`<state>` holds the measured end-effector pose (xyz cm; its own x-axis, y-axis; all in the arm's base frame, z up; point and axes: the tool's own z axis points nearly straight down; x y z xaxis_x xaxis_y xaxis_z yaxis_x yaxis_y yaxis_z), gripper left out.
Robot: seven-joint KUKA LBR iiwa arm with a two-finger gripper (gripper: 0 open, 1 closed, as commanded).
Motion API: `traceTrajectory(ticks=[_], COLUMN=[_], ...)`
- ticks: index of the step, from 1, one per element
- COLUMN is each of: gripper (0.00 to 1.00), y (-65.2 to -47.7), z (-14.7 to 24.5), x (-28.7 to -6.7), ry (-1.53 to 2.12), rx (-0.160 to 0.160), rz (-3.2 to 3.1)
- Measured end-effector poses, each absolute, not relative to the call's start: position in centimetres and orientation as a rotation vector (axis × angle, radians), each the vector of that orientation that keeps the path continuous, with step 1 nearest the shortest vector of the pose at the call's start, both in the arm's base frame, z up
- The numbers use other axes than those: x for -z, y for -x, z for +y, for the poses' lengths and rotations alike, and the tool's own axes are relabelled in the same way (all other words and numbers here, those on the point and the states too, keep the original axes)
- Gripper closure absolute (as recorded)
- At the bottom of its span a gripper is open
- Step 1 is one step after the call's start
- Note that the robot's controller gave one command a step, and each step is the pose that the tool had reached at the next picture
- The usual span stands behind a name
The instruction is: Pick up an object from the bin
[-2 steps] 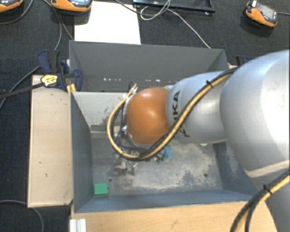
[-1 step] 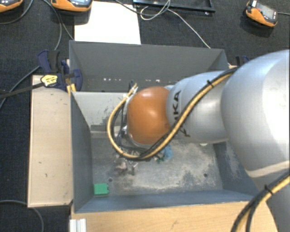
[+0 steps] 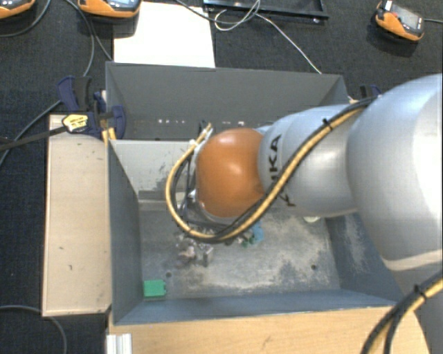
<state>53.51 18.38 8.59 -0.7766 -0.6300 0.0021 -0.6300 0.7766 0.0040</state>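
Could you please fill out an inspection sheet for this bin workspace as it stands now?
Surface: grey bin floor, scuffed and speckled.
Job's things: green block in the near-left corner, apart from the arm; small blue-green thing mid-floor, partly hidden by the arm.
Clutter: small silvery, clear-looking pieces on the floor by the orange cover.
Gripper: gripper low over the floor's left-middle, under the orange cover; whether it is open or shut cannot be told.
Cables: yellow-and-black cable loops round the orange cover; black cables lie outside the bin.
Surroundings: dark carpet; orange-and-black devices along the far edge.
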Motion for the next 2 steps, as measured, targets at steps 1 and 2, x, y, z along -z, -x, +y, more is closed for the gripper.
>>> traceTrajectory(ticks=[1,2], gripper=[1.0,1.0], y=[-53.69,-53.8], z=[18.43,18.46], x=[-11.5,-12.4], ry=[-1.048,-1.048], rx=[0.005,0.005], rz=[-2.966,-2.971])
